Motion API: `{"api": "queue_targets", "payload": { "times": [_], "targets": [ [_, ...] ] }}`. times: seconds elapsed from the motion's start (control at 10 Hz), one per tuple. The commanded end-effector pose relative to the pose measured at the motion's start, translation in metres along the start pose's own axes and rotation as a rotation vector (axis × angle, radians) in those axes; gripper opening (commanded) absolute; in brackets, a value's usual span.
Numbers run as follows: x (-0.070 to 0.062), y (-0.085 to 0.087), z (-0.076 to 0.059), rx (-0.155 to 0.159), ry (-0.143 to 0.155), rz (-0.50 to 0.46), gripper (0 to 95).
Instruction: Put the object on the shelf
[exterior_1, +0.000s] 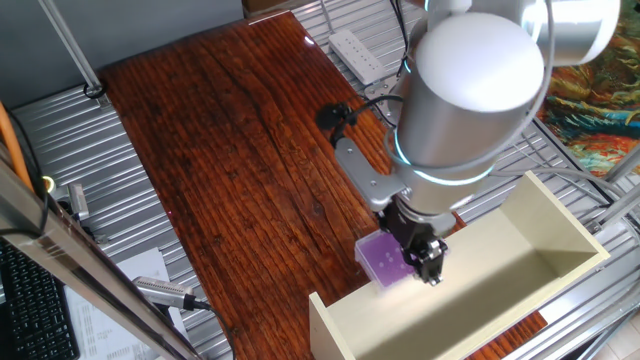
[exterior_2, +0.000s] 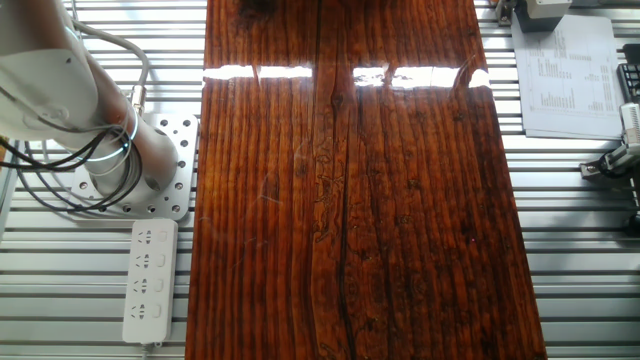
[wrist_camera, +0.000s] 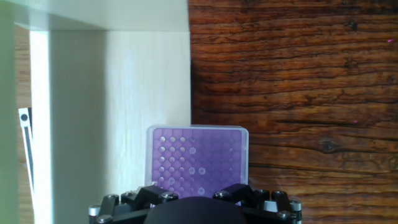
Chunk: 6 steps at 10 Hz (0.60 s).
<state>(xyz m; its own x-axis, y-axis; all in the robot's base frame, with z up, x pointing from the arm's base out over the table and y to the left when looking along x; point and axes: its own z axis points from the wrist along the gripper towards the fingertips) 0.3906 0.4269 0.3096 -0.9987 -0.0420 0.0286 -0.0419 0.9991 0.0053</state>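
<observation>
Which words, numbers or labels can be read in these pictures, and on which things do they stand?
None can be read.
Printed sheet: rows of print, too small to read.
Second sheet: print too blurred to read.
Purple box: only pale dots, no text.
Cream shelf: no text visible.

No legible text was found. Printed sheet, upper right of the other fixed view, carried rows of print too small to read. Paper, lower left of one fixed view, likewise.
</observation>
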Motion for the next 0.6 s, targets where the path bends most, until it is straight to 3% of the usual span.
{"api": "queue_targets", "payload": {
  "times": [0.1,0.6],
  "targets": [
    [0.001,0.005,0.0,0.006,0.004,-0.003,0.0],
    [0.001,0.022,-0.001,0.01,0.006,-0.008,0.0]
  ]
}}
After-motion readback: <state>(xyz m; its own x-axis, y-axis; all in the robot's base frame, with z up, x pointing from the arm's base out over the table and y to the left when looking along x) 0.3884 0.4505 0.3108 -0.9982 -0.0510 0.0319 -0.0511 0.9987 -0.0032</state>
